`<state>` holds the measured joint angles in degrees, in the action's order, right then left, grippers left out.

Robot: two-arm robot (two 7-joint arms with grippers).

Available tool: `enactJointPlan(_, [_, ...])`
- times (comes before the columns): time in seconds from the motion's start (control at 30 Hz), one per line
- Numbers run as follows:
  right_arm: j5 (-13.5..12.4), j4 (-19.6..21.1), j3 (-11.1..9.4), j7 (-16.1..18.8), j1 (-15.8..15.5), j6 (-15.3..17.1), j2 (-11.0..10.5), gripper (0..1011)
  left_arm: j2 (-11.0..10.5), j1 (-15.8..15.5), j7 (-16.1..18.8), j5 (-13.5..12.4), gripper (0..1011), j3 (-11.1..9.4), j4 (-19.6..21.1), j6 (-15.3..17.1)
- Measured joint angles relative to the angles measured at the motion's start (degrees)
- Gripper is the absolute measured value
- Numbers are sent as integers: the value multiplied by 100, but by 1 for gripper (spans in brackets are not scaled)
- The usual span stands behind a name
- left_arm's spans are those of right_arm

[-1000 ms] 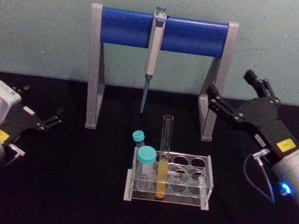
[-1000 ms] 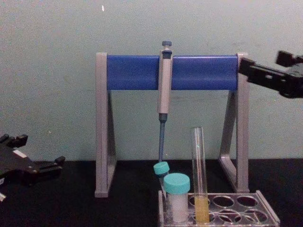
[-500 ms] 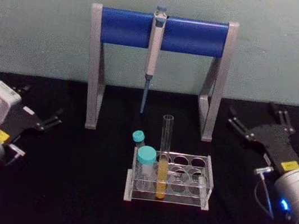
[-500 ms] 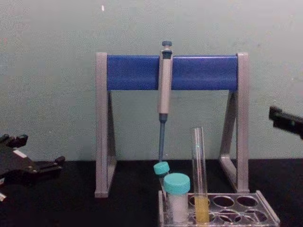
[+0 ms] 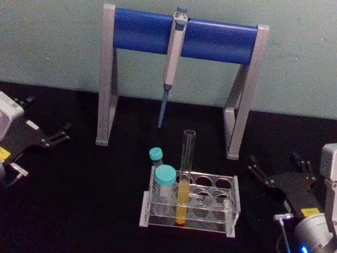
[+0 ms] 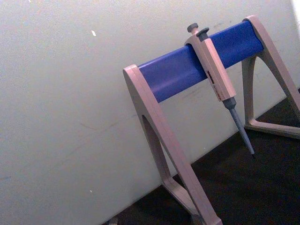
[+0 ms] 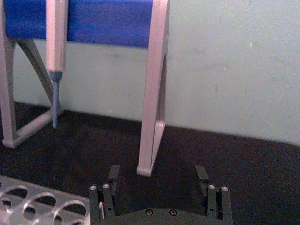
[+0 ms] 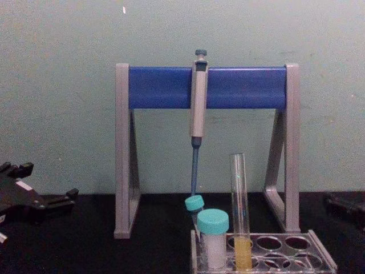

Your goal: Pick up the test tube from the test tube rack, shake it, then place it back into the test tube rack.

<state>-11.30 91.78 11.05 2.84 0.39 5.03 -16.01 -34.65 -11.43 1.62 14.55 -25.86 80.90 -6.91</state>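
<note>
Two end effectors rest low over the black table (image 5: 77, 215), one at each side, only the left one well apart from the rack (image 5: 208, 200). In the head view the left end effector (image 5: 46, 129) sits at about nine o'clock from the rack, its black fingers spread and grasping nothing, pointing toward two o'clock. The right end effector (image 5: 274, 169) sits at about three o'clock from the rack, its fingers also spread and released, pointing toward ten o'clock; the right wrist view shows its two fingers (image 7: 114, 174) parted with bare table between them, and a corner of the rack just beside them.

The tube (image 5: 184, 177) stands upright in the rack, in a hole of the front row just right of a teal-capped vial (image 5: 163, 186). Yellow-orange liquid fills its lower part, and its open top rises far above the rack's top plate. A second, smaller teal-capped vial (image 5: 155, 156) stands at the rack's back left corner, at about eleven o'clock from the tube.

Behind the rack, at twelve o'clock, a grey-and-blue stand (image 5: 145, 31) straddles the back of the table, with a pipette (image 5: 175, 50) hanging from the middle of its blue bar, tip down. In the chest view the tube (image 8: 240, 205) stands just right of the pipette's tip.
</note>
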Motion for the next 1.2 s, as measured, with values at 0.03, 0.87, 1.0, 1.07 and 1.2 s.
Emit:
enactJointPlan(0.03, [9,-21,-2,0,-5,12,11,1000,0,0,0,0,1001,0,0,0])
enactJointPlan(0.87, [269,-374,-185,217,-61,289,342,1000,0,0,0,0,1001,0,0,0])
enactJointPlan(1.0, [276,-374,-190,221,-62,295,348,1000,0,0,0,0,1001,0,0,0])
enactJointPlan(1.07, [276,-374,-187,221,-62,295,345,1000,0,0,0,0,1001,0,0,0])
enactJointPlan(1.2, [271,-373,-179,221,-61,292,339,1000,0,0,0,0,1001,0,0,0])
